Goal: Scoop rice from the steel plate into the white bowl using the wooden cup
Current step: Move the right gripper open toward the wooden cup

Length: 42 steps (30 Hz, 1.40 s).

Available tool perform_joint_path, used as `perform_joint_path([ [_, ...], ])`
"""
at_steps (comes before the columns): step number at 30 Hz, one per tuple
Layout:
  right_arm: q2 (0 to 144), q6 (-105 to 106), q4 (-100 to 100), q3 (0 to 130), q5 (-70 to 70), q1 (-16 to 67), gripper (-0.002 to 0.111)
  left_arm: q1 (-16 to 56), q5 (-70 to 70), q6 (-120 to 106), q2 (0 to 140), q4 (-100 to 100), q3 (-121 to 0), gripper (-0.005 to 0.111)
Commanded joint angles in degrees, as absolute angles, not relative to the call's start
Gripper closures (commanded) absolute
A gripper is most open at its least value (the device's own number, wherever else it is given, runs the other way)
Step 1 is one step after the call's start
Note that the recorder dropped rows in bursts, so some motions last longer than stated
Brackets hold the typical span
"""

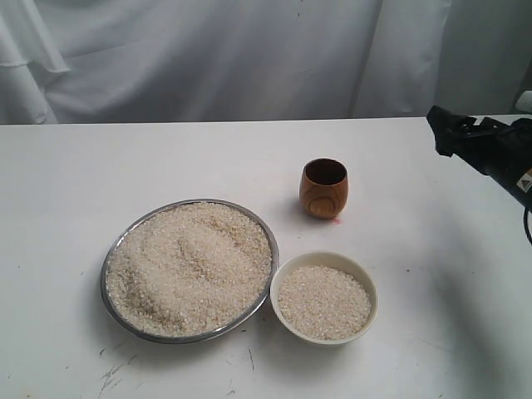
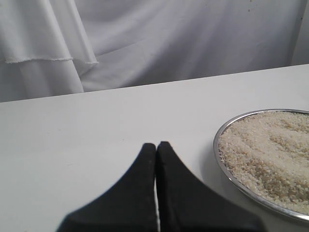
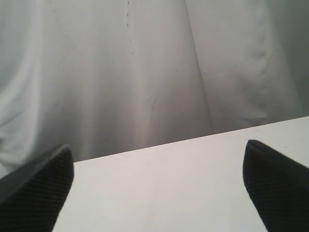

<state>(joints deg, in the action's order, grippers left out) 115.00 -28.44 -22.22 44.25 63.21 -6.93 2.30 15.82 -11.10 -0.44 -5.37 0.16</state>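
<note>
The steel plate lies at the front left of the table, heaped with rice. To its right stands the white bowl, also holding rice. The wooden cup stands upright and empty behind the bowl. My right gripper hovers at the far right edge, well away from the cup; its wrist view shows it open over bare table. My left gripper is shut with nothing in it, above the table, well to the left of the plate. It does not appear in the exterior view.
A white cloth backdrop hangs behind the table's far edge. Scuff marks dot the white tabletop near the front.
</note>
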Motion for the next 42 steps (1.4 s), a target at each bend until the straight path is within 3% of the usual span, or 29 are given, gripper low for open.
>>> perform_joint_path([
  [1, 114.8, -28.7, -21.8, 44.5, 64.1, -7.3, 0.022, 2.7, 15.2, -10.8, 0.0, -5.4, 0.0, 0.107],
  [9, 115.8, -10.5, -28.8, 45.3, 64.1, -7.3, 0.022, 2.7, 15.2, -11.0, 0.0, -5.4, 0.0, 0.107],
  [20, 125.3, -11.1, -54.6, 54.5, 64.1, -7.5, 0.022, 2.7, 15.2, -11.0, 0.0, -5.4, 0.0, 0.107],
  [42, 135.4, -14.3, -64.6, 60.9, 67.3, -7.3, 0.022, 2.7, 15.2, -11.0, 0.0, -5.4, 0.0, 0.107],
])
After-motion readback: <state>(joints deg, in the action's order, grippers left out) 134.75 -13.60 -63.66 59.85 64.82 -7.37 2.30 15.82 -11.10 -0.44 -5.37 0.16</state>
